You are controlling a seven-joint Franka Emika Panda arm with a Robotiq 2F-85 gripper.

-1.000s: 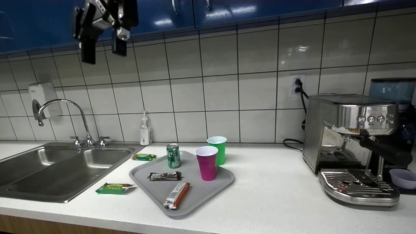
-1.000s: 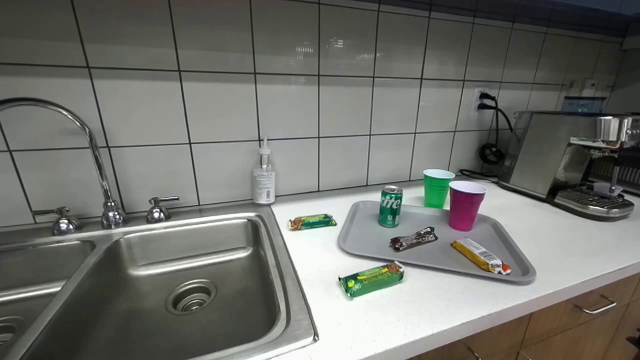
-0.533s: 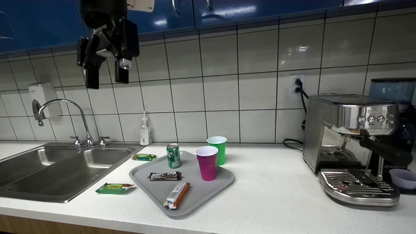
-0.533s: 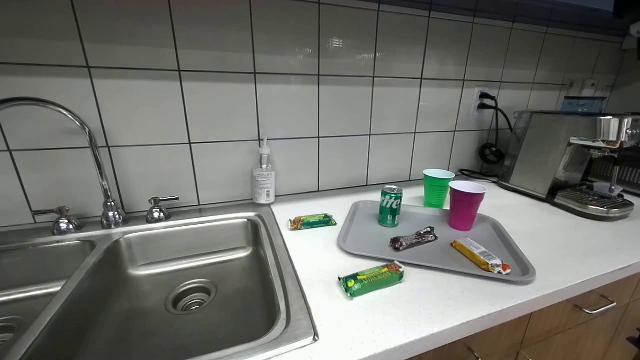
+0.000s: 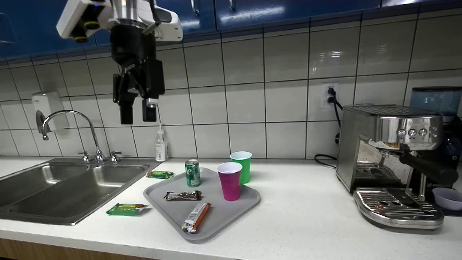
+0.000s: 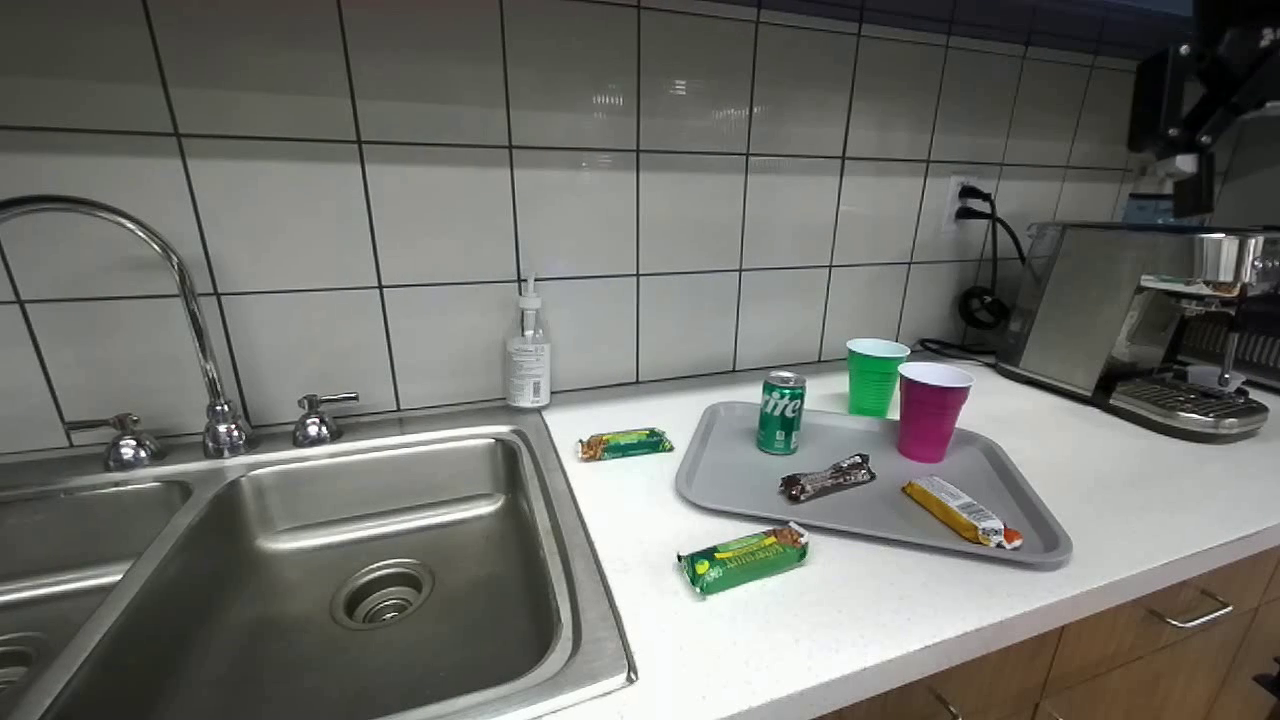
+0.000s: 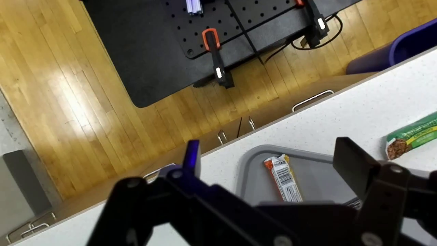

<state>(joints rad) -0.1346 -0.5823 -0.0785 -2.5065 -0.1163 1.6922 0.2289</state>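
Since the black two-finger claw (image 5: pixel 138 117) hangs empty, fingers apart, it's probably pre-grasp, and any grab at the orange-and-white wrapped bar (image 7: pixel 285 179) on the gray plastic tray (image 5: pixel 220 213) needs it way lower.

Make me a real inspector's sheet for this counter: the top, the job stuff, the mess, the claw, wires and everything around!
Surface: white counter, gray tray on it.
Job's things: on the tray, green can, purple cup, dark-wrapped bar, orange-and-yellow bar.
Clutter: two green-wrapped bars beside the tray, green cup behind it.
Claw: open, in the air, touching nothing.
Cables: black cords plugged into the wall outlet; another cord crossing a black table.
Surroundings: sink, coffee machine, pump bottle, tiled wall.
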